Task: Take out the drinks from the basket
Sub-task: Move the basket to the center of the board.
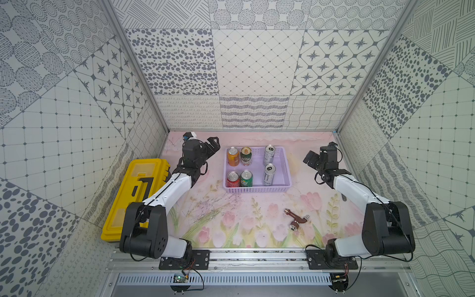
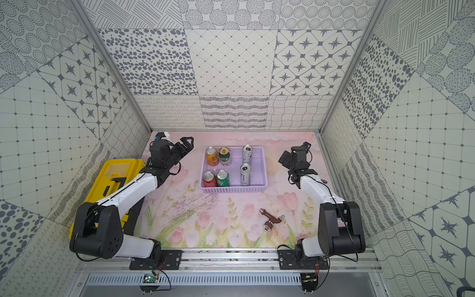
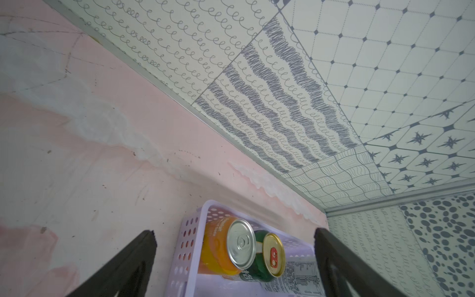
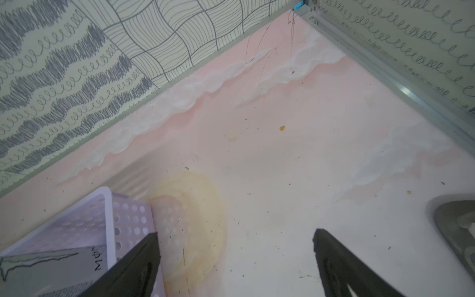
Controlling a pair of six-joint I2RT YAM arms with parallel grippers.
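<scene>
The lilac basket [image 1: 257, 189] [image 2: 232, 189] stands at the back middle of the mat with several drinks upright in it: orange [image 1: 233, 156], dark green with gold top [image 1: 246, 155], red [image 1: 232, 179], bright green [image 1: 246, 178] and two slim silver cans [image 1: 269, 154] [image 1: 269, 174]. My left gripper [image 1: 213, 144] [image 3: 235, 232] hangs open just left of the basket's far corner, facing the orange can [image 3: 218, 246] and the dark green can [image 3: 259, 262]. My right gripper [image 1: 309, 157] [image 4: 236, 233] is open to the basket's right, over bare mat, beside the basket's corner [image 4: 108, 218].
A yellow toolbox [image 1: 136, 195] lies along the left wall, partly under my left arm. A brown tap fitting [image 1: 295, 218] lies on the mat in front of the basket, towards the right. Patterned walls close in the back and both sides.
</scene>
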